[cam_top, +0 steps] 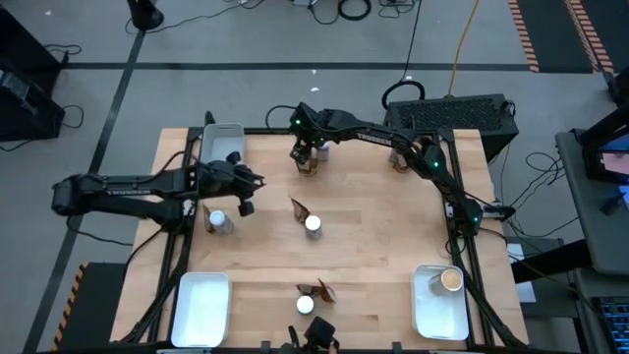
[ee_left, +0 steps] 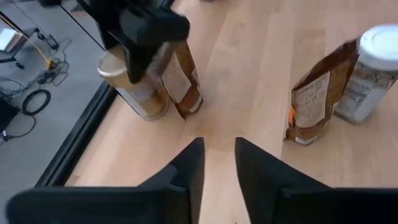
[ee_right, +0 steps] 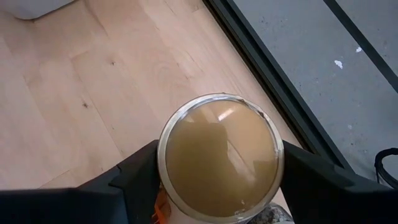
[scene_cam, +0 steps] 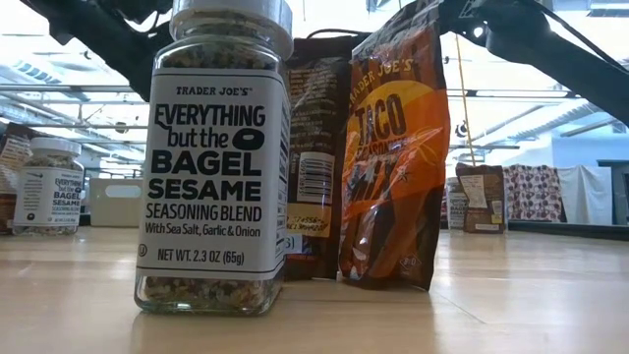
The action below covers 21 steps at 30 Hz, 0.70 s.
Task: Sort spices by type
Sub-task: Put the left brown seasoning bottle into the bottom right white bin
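Wood table [cam_top: 364,246] with a white tray near three of its corners, grey floor all around. Right gripper [cam_top: 307,149] is over at the far edge, and the wrist cam shows its fingers [ee_right: 134,180] pressed on both sides of a tan-lid jar [ee_right: 219,155], so it's grasping that one. That jar stands upright on the wood with a brown sachet [ee_left: 183,78] touching it.

Left gripper [ee_left: 217,146] hangs over the left part of the table, fingers nearly together with just a slim gap, nothing between them.

Mid-table there's a centre sachet [ee_left: 314,93] leaning right against a white-lid jar [ee_left: 373,68]. Another jar [cam_top: 218,222] sits just below the left gripper in the top view. Near the front edge stands a bagel-seasoning jar [scene_cam: 214,157] with a taco sachet [scene_cam: 393,157] just beside it. One more tan lid [cam_top: 450,280] is already in the front-right tray [cam_top: 439,315].
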Available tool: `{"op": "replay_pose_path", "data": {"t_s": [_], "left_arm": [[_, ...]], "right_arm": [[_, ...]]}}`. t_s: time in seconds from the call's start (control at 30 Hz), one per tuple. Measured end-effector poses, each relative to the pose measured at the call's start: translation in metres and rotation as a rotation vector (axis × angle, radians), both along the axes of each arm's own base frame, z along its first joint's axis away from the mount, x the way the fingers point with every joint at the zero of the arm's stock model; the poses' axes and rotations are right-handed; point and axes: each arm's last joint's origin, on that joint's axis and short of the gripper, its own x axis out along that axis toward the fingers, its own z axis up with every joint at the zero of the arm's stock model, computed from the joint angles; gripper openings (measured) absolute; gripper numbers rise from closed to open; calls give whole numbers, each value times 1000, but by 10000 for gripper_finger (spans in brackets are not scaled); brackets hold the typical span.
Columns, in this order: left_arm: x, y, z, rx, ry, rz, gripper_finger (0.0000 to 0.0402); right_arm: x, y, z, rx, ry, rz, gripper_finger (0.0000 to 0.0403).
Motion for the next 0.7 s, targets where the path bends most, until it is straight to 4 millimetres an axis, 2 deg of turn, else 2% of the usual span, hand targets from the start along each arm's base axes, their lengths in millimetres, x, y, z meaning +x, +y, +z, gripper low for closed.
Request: {"op": "replay_pose_path", "data": {"t_s": [0.3, 0.47, 0.7], "left_arm": [[-16, -3, 12, 5, -56, 5, 47], [-20, -4, 13, 5, -56, 6, 37], [-22, -4, 14, 4, -56, 5, 35]], "right_arm": [[0, 0, 3, -4, -9, 0, 258], [1, 0, 29, -20, -42, 0, 256], [-4, 2, 77, -53, -110, 0, 256]]}}
